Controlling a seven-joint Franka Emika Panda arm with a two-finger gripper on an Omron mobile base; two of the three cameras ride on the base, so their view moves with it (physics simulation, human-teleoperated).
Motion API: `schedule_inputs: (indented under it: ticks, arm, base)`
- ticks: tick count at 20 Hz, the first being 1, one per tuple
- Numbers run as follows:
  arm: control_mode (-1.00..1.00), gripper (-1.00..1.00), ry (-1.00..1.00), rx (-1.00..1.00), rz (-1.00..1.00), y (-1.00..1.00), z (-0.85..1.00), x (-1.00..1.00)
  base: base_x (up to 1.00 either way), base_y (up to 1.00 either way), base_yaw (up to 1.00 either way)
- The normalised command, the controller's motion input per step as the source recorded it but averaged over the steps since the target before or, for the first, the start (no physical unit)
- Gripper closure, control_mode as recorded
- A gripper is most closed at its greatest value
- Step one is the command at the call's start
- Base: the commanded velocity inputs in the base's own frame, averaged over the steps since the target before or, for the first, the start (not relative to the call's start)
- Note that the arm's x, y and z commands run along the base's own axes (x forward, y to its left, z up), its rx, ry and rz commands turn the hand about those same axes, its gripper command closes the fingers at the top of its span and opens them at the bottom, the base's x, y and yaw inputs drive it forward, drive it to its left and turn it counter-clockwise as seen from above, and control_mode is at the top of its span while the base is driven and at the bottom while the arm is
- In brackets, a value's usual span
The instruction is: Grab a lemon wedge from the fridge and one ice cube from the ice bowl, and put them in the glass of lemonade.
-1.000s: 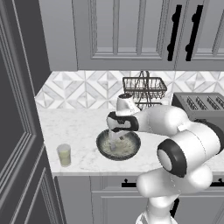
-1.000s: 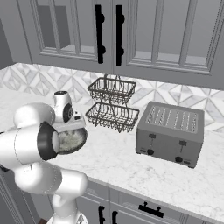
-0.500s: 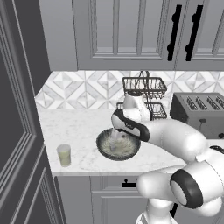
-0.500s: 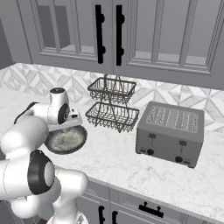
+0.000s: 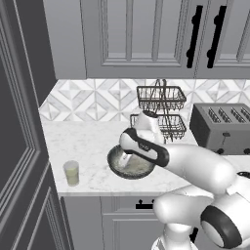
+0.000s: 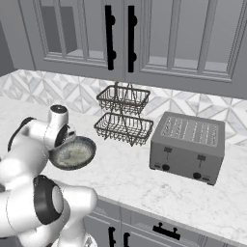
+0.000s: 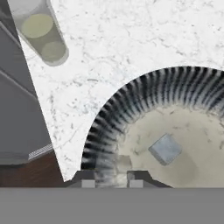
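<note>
The ice bowl [image 5: 138, 168], dark grey with a pale speckled inside, sits on the marble counter [image 5: 85, 141]. My gripper [image 5: 125, 157] hangs over the bowl's left rim. In the hand view the gripper [image 7: 111, 177] stands just inside the ribbed wall of the ice bowl [image 7: 144, 100], shut on a pale translucent ice cube [image 7: 122, 164]. Another ice cube [image 7: 165, 148] lies loose on the bowl's floor. The glass of lemonade [image 5: 72, 172] stands upright near the counter's front edge, left of the bowl and apart from it, and the glass [image 7: 41, 33] appears at the top left of the hand view. The lemon wedge and the fridge are out of view.
A two-tier wire basket [image 5: 161, 110] stands behind the bowl against the tiled wall. A grey toaster [image 5: 222, 127] is to the right. A tall dark grey panel [image 5: 19, 127] bounds the counter on the left. Upper cabinets [image 5: 146, 34] with black handles hang above.
The arm's elbow has swung out to the right and down, while the hand stays over the bowl's left side, a little lower. The jaws have kept the same narrow gap.
</note>
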Motion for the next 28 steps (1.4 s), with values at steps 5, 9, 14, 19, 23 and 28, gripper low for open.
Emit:
schedule_inputs:
  ticks: [5,9,14,19,23,28]
  arm:
    - [-1.00,1.00,0.11,-0.01,0.40,0.98,0.70,-0.16]
    - [-1.00,1.00,0.03,-0.01,0.30,0.92,0.59,-0.08]
    - [-1.00,1.00,-0.04,0.00,0.16,0.77,-0.01,0.00]
    - [-1.00,1.00,-0.01,0.00,0.01,0.15,-0.19,0.00]
    - [-1.00,1.00,-0.02,0.00,0.00,0.12,0.00,0.06]
    - [-1.00,1.00,-0.11,-0.01,0.00,0.30,-0.05,0.12]
  base:
    - [0.00,0.00,0.00]
    - [0.00,0.00,0.00]
    - [0.00,0.00,0.00]
    - [0.00,0.00,0.00]
    - [0.00,0.00,0.00]
    - [0.00,0.00,0.00]
